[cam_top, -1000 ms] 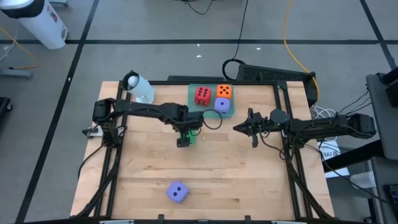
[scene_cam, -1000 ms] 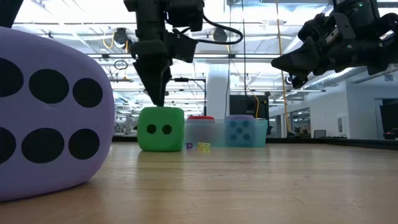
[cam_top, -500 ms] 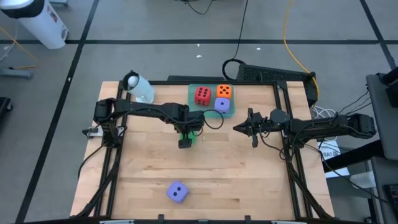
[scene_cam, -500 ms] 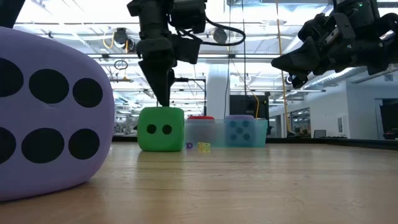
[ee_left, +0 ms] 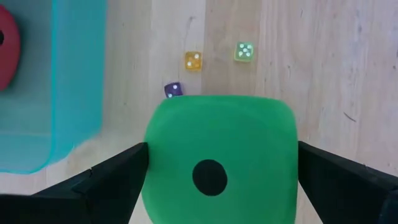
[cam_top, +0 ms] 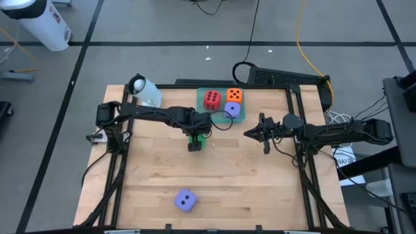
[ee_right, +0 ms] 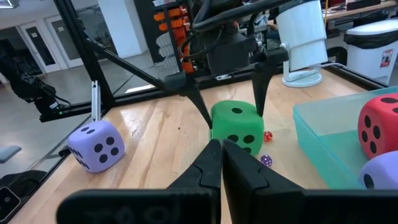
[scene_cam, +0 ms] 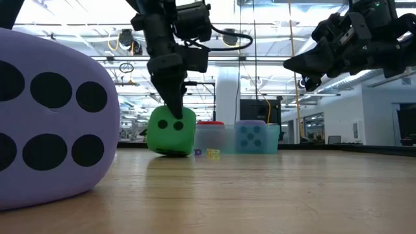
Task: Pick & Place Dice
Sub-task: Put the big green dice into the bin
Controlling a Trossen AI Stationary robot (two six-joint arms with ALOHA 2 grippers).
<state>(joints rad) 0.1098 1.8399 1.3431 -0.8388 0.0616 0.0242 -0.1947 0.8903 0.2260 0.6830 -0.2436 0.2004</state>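
The green die [scene_cam: 171, 130] looks soft and light, likely to squash a little, so I take it across two opposite flat faces. It sits just beside the tray [cam_top: 203, 108], tilted, one edge lifted off the surface. My left jaws [scene_cam: 174, 104] reach down over it, wide open at its sides. My right jaws [cam_top: 249, 132] wait pinched together, well apart from the tray.

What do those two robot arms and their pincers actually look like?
Both are slim, black, jointed arms with loose black cables looping along them. The left pincer and the right pincer each end in two thin, tapering black fingers; no markings are visible.
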